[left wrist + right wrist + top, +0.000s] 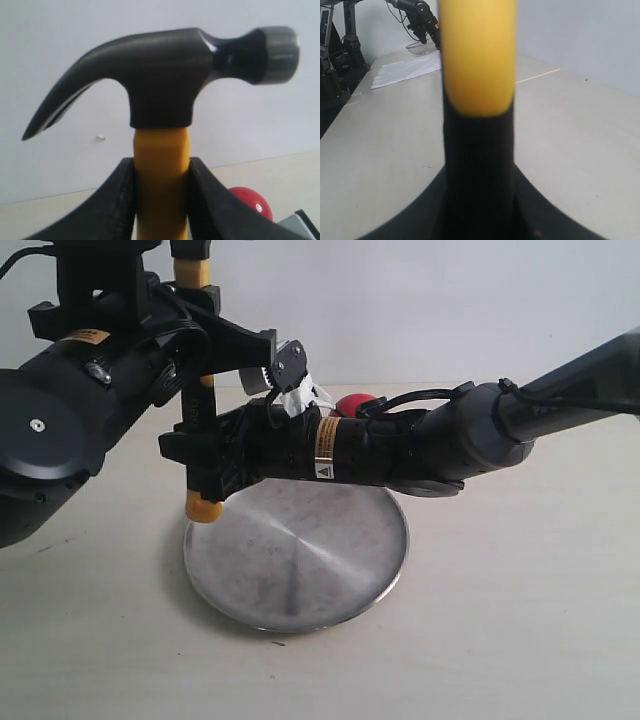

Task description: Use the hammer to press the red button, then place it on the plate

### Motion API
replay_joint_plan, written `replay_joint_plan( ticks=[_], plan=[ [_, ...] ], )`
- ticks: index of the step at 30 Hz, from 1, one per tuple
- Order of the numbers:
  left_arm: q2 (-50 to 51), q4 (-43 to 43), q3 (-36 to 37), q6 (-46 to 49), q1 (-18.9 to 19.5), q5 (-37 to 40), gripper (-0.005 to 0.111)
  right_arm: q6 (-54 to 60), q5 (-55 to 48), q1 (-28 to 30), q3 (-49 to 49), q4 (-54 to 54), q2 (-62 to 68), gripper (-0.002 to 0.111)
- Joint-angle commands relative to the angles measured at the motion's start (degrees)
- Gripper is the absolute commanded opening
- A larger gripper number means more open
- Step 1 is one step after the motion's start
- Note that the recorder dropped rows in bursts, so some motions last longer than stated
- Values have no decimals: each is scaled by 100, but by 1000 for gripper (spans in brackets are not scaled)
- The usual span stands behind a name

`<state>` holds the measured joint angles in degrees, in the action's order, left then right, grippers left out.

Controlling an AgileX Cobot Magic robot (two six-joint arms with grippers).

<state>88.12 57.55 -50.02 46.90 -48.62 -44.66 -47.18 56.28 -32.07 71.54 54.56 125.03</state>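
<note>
The hammer [203,506] stands almost upright in the air over the left rim of the plate [300,560], head up and yellow end down. The left gripper [161,205] is closed tight on the yellow neck just under the dark head. The right gripper [479,210], reaching across from the right, is clamped on the black handle just above the yellow end. The red button [355,403] sits just beyond the plate's far rim, partly hidden.
</note>
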Motion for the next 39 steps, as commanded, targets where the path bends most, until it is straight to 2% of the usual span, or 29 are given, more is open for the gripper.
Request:
replay_joint_plan(
  ticks=[1, 4, 6, 13, 18, 23, 31, 36, 39],
  plan=[
    [-59, -123, -77, 112, -13, -367, 0, -61, -71, 12, 36, -58, 1, 0],
    [-59, -123, -77, 112, -13, -367, 1, -73, -71, 12, 36, -69, 1, 0],
    [-59, -123, -77, 112, -13, -367, 7, -92, -71, 12, 36, -106, 1, 0],
    [-59, -123, -77, 168, -13, -377, 57, -101, -71, 12, 36, -325, 1, 0],
    [-59, -123, -77, 564, -13, -393, 78, -101, -49, 12, 36, -516, 1, 0],
    [-59, -35, -77, 727, -13, -513, 81, -88, 52, 12, 36, -620, 1, 0],
    [-59, 716, -77, 1670, -13, -1594, 81, -237, -56, 79, 36, -648, -171, 0],
    [-227, 1003, -77, 1790, -1, -1596, 81, -459, -527, 87, 36, -447, -305, 0],
    [-572, 1344, -77, 1889, 240, -1206, 81, -602, -555, 87, 36, -348, -305, 0]
  ],
)
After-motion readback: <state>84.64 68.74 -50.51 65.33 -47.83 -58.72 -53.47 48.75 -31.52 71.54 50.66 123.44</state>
